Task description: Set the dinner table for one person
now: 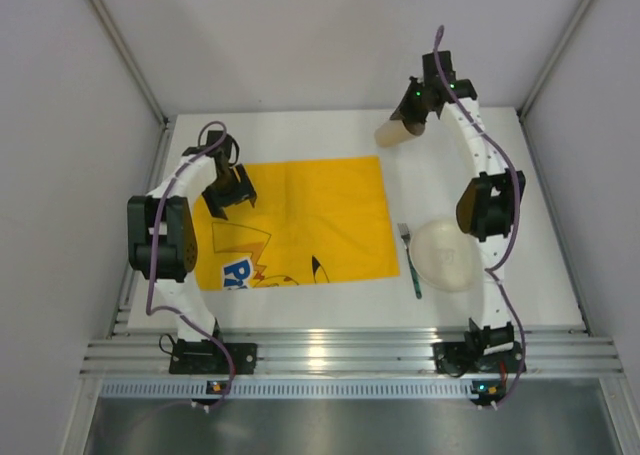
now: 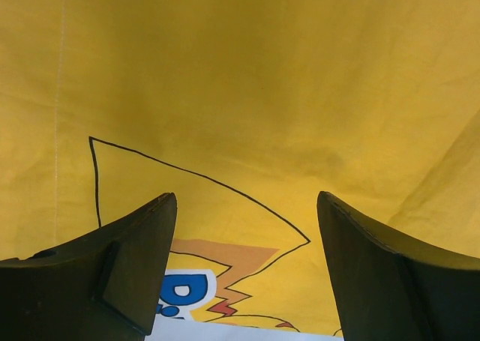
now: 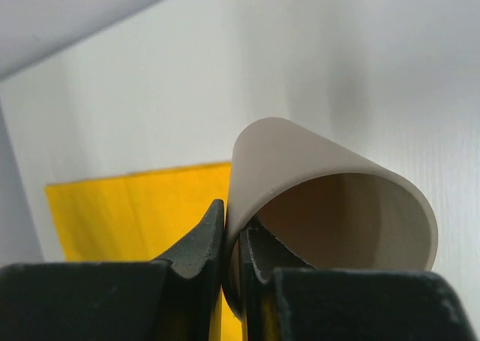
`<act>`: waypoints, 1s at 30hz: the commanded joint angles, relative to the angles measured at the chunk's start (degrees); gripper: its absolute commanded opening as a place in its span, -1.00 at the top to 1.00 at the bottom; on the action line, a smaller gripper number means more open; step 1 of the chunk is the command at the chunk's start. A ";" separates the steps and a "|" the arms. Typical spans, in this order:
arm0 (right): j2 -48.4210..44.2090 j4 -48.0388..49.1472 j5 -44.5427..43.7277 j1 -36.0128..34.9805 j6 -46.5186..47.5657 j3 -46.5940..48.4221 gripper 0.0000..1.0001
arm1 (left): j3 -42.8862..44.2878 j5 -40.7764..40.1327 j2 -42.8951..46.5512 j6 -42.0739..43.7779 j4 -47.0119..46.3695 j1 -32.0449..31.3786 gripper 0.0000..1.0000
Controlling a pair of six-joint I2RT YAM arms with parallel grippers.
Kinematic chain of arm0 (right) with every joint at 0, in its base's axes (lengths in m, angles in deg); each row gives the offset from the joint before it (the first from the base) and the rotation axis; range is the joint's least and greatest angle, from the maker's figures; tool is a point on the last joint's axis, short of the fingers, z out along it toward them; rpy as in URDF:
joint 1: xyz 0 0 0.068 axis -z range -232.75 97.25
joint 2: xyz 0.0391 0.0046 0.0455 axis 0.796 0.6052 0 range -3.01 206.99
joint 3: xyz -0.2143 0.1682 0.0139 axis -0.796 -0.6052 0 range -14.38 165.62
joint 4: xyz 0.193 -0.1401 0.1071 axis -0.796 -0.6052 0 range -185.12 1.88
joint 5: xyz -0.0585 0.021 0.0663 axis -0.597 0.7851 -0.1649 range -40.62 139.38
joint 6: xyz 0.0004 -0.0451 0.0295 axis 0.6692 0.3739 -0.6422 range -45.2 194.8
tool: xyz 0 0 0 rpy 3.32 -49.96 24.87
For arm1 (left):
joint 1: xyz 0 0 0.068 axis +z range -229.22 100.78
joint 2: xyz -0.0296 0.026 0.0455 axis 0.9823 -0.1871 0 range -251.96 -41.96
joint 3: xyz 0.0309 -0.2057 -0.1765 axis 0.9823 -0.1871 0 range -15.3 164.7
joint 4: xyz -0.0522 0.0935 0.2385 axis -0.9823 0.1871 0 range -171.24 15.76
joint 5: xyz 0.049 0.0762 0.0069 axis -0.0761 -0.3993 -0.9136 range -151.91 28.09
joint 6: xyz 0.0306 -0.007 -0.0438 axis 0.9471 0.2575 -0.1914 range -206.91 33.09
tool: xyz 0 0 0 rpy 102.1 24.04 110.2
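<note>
1. Top external view, dinner table [image 1: 300, 135]: spreads white and matte between aluminium rails [image 1: 330, 355], fills most of the frame, carries the mat, bowl and fork
2. Yellow mat [image 1: 300, 220]: lies flat on the left-centre of the tabletop, printed with a cartoon figure and blue lettering near its near edge
3. Left gripper [image 1: 228, 197]: sits over the mat's far left part; seen from the left wrist, fingers spread wide with only yellow cloth between them, grasping nothing; touching the cloth or just above it, cannot tell
4. Right gripper [image 1: 420, 110]: reaches to the far right of the tabletop, beyond the mat's far right corner; clamped on the wall of a beige cup [image 1: 395, 132], one finger inside the rim and one outside, as seen from the right wrist
5. Cup: tilted well onto its side, mouth towards the wrist camera; lifted off the tabletop
6. Pale bowl [image 1: 440, 260]: stands on the tabletop right of the mat, partly under the right arm
7. Fork [image 1: 410, 260]: lies between mat and bowl, just beside the bowl's left rim, green handle towards the near edge
</note>
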 commanded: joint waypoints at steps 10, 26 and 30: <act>-4.33 -25.41 -22.48 -19.64 18.56 3.67 1.00 | -5.14 2.70 3.82 3.30 -7.23 0.22 -0.61; 0.86 -22.86 -26.18 -22.81 20.50 0.15 1.00 | -6.46 6.30 5.93 3.74 -8.20 0.83 -0.61; -0.10 -22.78 -26.44 -22.81 20.23 -1.77 0.66 | -6.63 6.83 5.93 3.39 -8.46 0.83 -0.61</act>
